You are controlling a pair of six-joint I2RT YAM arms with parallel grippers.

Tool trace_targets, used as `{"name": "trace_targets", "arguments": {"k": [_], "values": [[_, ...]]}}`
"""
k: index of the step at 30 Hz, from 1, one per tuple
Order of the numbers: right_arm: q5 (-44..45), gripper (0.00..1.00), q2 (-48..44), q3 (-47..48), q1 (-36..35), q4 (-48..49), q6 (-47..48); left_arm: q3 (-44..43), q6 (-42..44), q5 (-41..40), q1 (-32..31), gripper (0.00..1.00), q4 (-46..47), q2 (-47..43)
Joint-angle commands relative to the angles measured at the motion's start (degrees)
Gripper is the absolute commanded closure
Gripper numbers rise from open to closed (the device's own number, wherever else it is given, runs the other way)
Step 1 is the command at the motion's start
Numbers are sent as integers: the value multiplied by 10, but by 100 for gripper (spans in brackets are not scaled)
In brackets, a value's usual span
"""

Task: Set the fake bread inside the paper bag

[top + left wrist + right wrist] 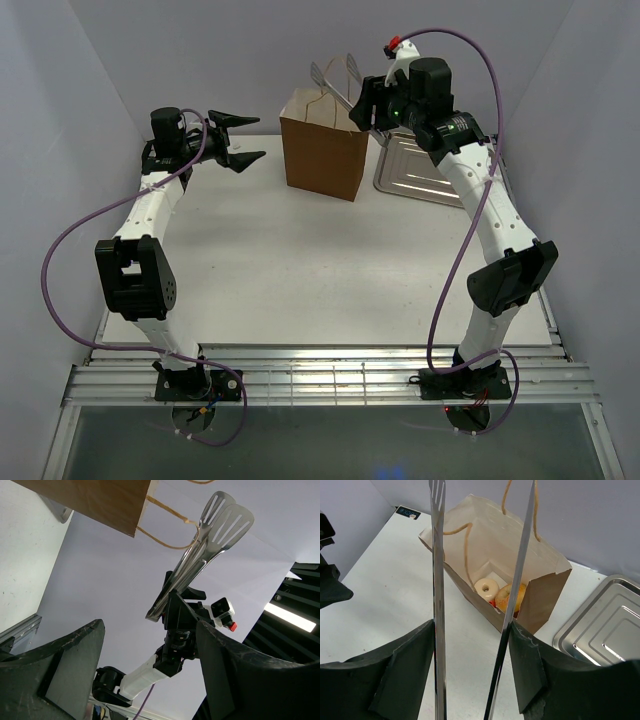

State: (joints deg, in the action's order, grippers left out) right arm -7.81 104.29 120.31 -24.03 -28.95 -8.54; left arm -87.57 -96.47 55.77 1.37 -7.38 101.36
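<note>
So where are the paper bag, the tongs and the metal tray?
paper bag [322, 160]: top external view, brown front wall.
tongs [192, 567]: left wrist view, middle of the shafts.
metal tray [605, 622]: right wrist view, bare stepped floor.

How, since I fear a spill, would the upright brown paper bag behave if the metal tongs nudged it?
The upright brown kraft paper bag likely tips or slides easily: tall, thin-walled, weighted only by small toy foods at the bottom. Its creased open rim suggests walls that buckle, not resist.

Metal tongs, silver tray, white table
</note>
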Motion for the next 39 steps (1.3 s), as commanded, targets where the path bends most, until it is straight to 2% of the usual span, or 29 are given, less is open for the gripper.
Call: {"name": "trace_targets", "arguments": {"k": [1, 6, 9, 17, 23, 28, 33, 39], "values": [[8, 36, -30, 18, -2, 20, 7, 4, 0, 7, -1, 16, 9, -32], [28, 37, -48, 25, -2, -10, 8, -6, 1, 11, -4, 16, 10, -20], [47, 37, -83, -7, -2, -17, 6, -16, 0, 12, -4, 16, 9, -11], [155, 37, -228, -160, -2, -26, 12, -53, 22, 11, -37, 16, -24, 20], [212, 37, -325, -265, 0, -56, 1, -23, 20, 11, -57, 16, -32, 23], [226, 37, -384, -343, 2, -71, -30, -10, 18, 6, -57, 16, -34, 18], [215, 37, -395, -396, 4, -77, -43, 9, 6, 7, -56, 16, -24, 14], [187, 37, -349, -424, 6, -81, -47, 6, -2, 7, -52, 16, -12, 15]]}}
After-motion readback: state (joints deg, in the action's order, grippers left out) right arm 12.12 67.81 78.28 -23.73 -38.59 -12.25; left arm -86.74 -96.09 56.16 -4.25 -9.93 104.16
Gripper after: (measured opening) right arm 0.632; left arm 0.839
